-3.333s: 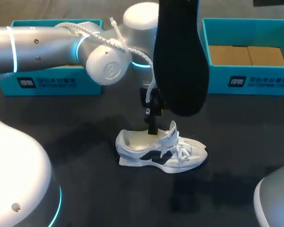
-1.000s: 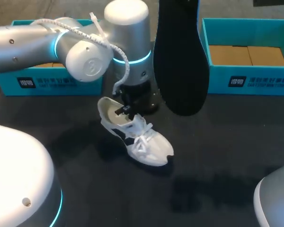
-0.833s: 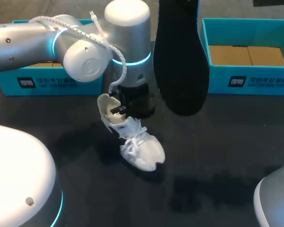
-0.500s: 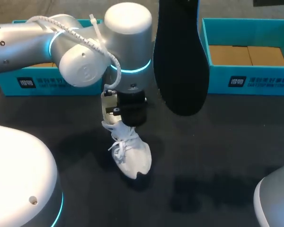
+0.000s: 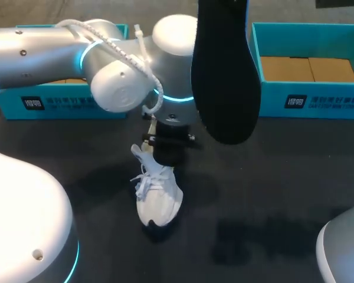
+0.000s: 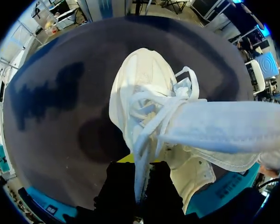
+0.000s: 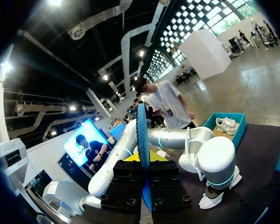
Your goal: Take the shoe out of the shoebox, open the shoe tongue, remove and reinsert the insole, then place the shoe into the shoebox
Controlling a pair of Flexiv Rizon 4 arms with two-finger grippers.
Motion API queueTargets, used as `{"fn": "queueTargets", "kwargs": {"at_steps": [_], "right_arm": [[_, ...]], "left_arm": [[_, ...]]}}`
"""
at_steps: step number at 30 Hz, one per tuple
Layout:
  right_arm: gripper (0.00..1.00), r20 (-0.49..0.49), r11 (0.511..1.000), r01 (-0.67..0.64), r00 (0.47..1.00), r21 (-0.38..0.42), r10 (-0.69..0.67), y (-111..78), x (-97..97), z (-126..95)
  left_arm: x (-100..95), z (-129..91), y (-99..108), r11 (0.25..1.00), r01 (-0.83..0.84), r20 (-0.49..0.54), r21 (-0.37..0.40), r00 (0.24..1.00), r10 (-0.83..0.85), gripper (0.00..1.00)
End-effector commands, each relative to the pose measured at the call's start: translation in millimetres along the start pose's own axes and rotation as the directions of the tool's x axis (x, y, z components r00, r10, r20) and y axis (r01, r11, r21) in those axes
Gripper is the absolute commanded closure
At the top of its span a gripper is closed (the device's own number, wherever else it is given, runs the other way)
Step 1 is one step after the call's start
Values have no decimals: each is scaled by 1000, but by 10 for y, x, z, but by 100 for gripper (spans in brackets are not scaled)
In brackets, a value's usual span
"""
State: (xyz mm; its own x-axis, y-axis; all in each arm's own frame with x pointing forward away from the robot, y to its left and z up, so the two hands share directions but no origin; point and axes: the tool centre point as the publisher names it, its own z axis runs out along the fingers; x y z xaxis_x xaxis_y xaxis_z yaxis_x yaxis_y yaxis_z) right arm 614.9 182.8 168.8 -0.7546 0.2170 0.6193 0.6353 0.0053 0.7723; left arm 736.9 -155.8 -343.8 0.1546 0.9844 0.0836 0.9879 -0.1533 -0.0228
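Left gripper (image 6: 139,171) clamped on soft white shoe (image 5: 158,197), laces loose, right gripper (image 7: 143,164) pinching flat black insole (image 5: 224,76) edge-on.

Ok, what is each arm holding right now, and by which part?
Left gripper: the white shoe, fingers at its opening, seemingly on the side rim. Right gripper: the black insole, pinched edge-on at one end.

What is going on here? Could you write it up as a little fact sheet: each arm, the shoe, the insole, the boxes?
left gripper: shut on the white shoe near its opening
shoe: over the middle of the table, toe towards the near edge, laces up
right gripper: shut on the black insole
insole: held upright, high above the table
boxes: two teal ones at the far edge, left box and right box
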Motion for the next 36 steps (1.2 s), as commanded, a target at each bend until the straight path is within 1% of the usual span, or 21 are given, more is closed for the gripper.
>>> {"fn": "queueTargets", "kwargs": {"at_steps": [1,13,21,28,29,30,31,34,36], "right_arm": [[100,0,1000,-1,1000,3,1,26,0,41],[100,0,1000,-1,1000,3,1,26,0,41],[100,0,1000,-1,1000,3,1,26,0,41],[100,0,1000,-1,1000,3,1,26,0,41],[100,0,1000,-1,1000,3,1,26,0,41],[100,0,1000,-1,1000,3,1,26,0,41],[100,0,1000,-1,1000,3,1,26,0,41],[100,0,1000,-1,1000,3,1,26,0,41],[100,0,1000,-1,1000,3,1,26,0,41]], "left_arm": [[-176,90,68,1000,16,-21,16,1000,-16,100],[-369,233,118,998,50,-34,30,998,-49,100],[-426,388,143,996,86,-57,38,995,-83,100],[-445,455,180,994,105,-63,31,993,-103,100],[-446,460,188,994,108,-62,31,992,-106,56],[-446,460,190,993,110,-61,31,992,-108,21],[-446,460,191,993,111,-60,31,992,-109,0],[-446,434,202,992,118,-44,32,992,-117,0],[-443,378,211,992,121,-27,33,992,-120,0]]}}
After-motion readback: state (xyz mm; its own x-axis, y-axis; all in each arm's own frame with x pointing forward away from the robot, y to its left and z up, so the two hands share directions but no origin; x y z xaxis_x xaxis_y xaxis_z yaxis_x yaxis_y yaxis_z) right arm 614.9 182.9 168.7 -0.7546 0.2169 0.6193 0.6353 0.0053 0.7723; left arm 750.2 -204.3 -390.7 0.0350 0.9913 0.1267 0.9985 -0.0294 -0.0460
